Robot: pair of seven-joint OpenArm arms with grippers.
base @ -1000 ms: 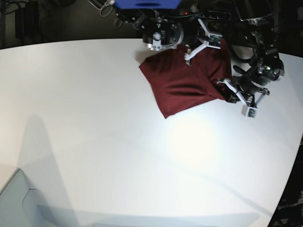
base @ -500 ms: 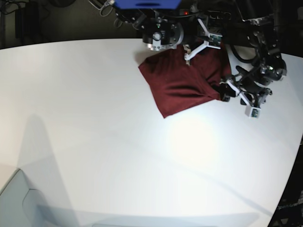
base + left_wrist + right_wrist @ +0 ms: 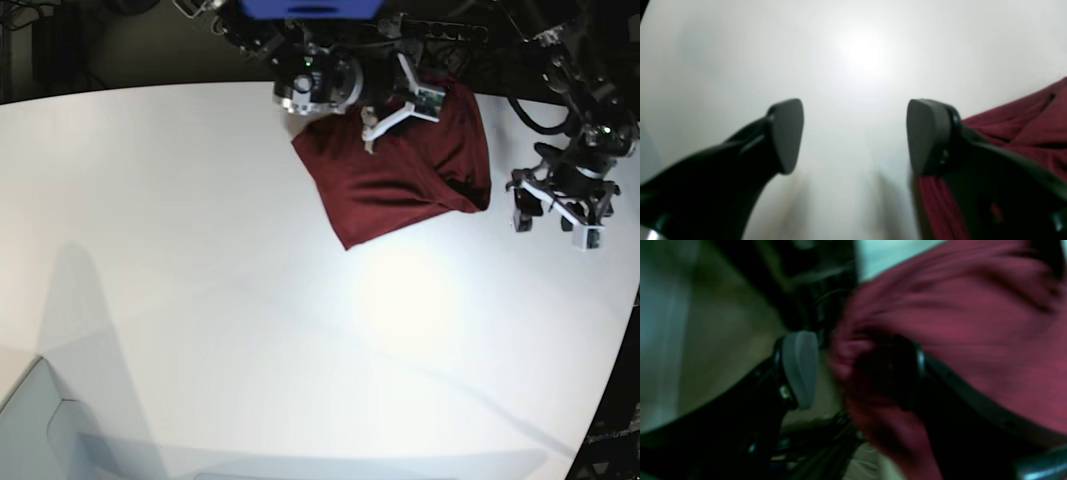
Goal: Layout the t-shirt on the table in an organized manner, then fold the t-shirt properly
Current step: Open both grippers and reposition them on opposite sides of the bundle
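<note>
**Shirt Lies Bunched at the Far Edge, Both My Pincers Spread**

One table [image 3: 200,300], one t-shirt [image 3: 400,175], two pincers. The maroon shirt sits crumpled near the table's far edge, its long axis slanting toward my left side. My right gripper [image 3: 392,108] hovers over its far hem, jaws apart, apparently gripping nothing. My left gripper [image 3: 553,217] hangs just beside the shirt's corner, spread wide over bare table, empty.

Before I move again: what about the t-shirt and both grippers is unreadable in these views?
- Right wrist view: motion blur smears the t-shirt; whether the right gripper touches it is unclear.
- Left wrist view: frame edge and a finger hide most of the shirt.
- Base view: sleeves and collar are lost in the folded shirt, its far edge under the right arm.
</note>
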